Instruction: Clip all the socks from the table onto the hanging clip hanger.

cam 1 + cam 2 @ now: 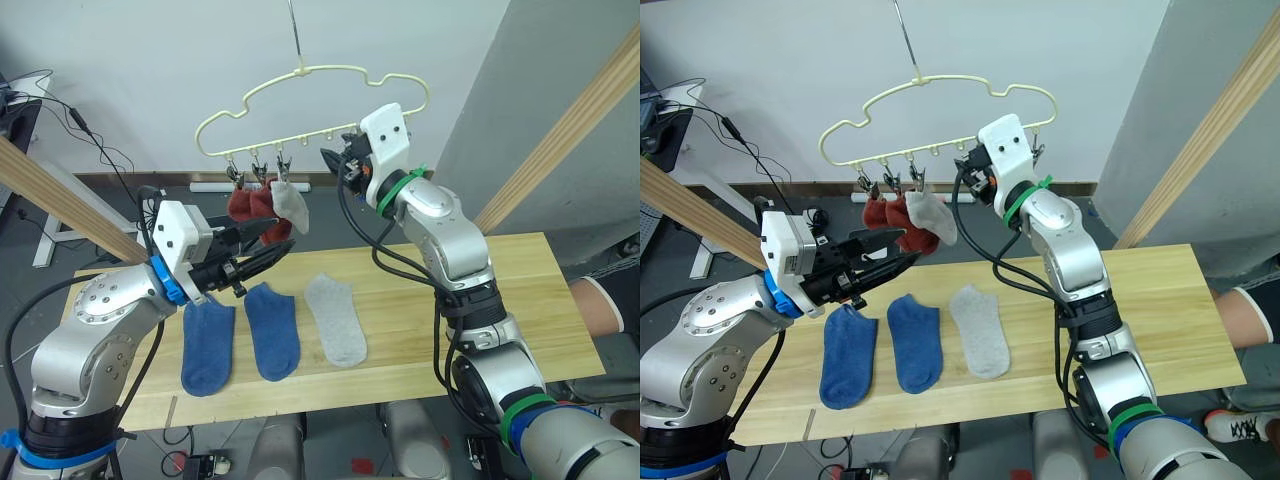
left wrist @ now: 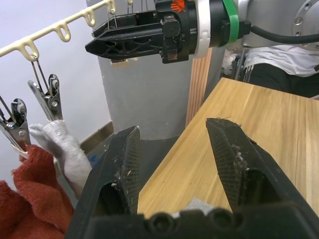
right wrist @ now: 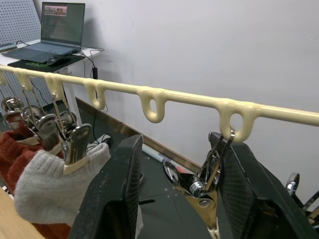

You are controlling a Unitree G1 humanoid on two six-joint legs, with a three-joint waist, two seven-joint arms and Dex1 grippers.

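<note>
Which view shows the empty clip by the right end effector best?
The right wrist view: the empty clip hangs from a loop of the clip hanger, between the open fingers of the right end effector. In both eye views, the arm largely hides it. The left wrist view shows other clips.

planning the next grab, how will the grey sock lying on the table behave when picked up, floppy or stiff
Probably floppy: the grey sock lies flat and thin on the table, and the one already clipped on the clip hanger droops. Likely light. Its knit fabric should not slip much between the fingers.
</note>
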